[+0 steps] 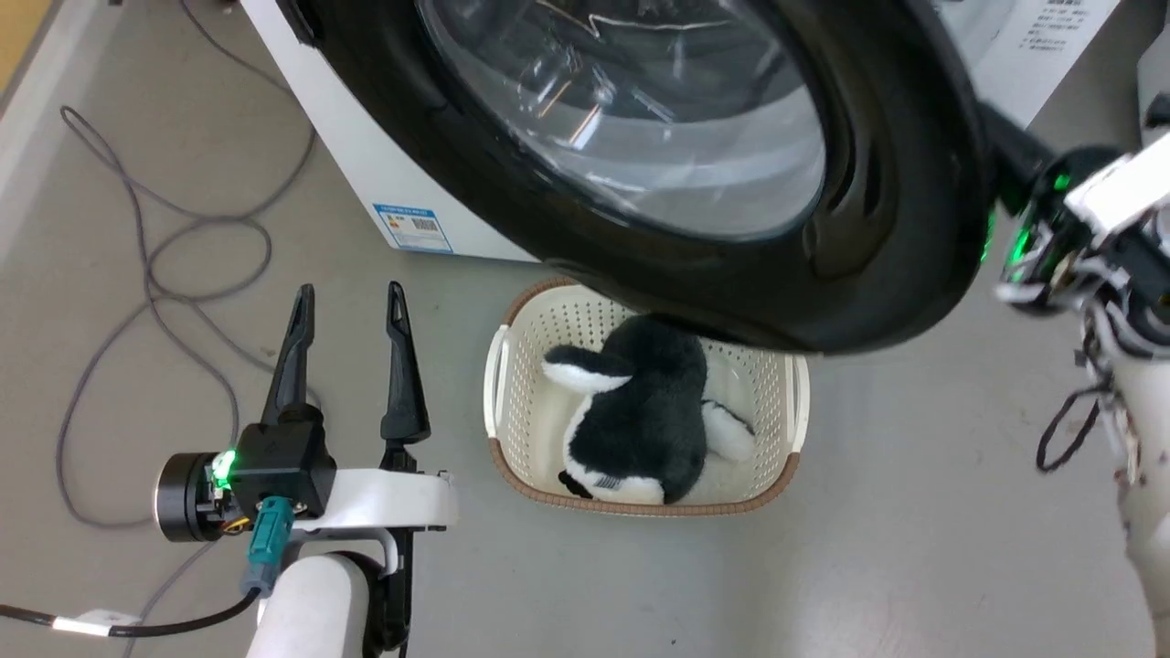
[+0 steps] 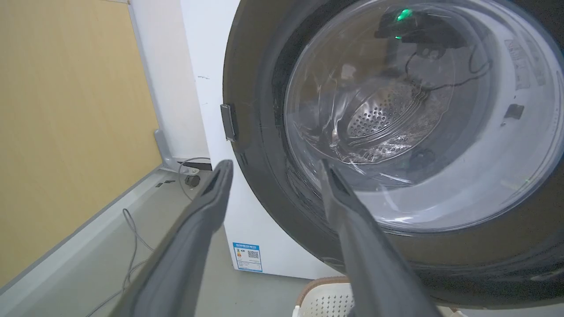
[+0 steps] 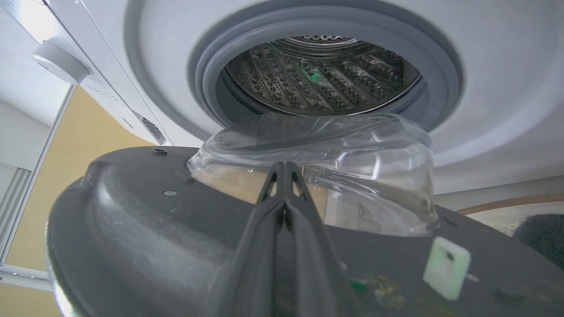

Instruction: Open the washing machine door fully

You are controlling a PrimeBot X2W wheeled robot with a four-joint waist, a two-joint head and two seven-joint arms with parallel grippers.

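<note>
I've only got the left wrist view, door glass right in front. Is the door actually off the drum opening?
Observer: Yes; the right wrist view shows the washing machine door swung clear of the grey gasket, with the steel drum uncovered.
Operator: Where's the right hand?
Observer: The right hand is shut, over the door's dark inner side, tips toward the glass bowl.
Operator: What's in that basket?
Observer: A black-and-white plush toy lies in the basket, partly under the door's lower edge.
</note>
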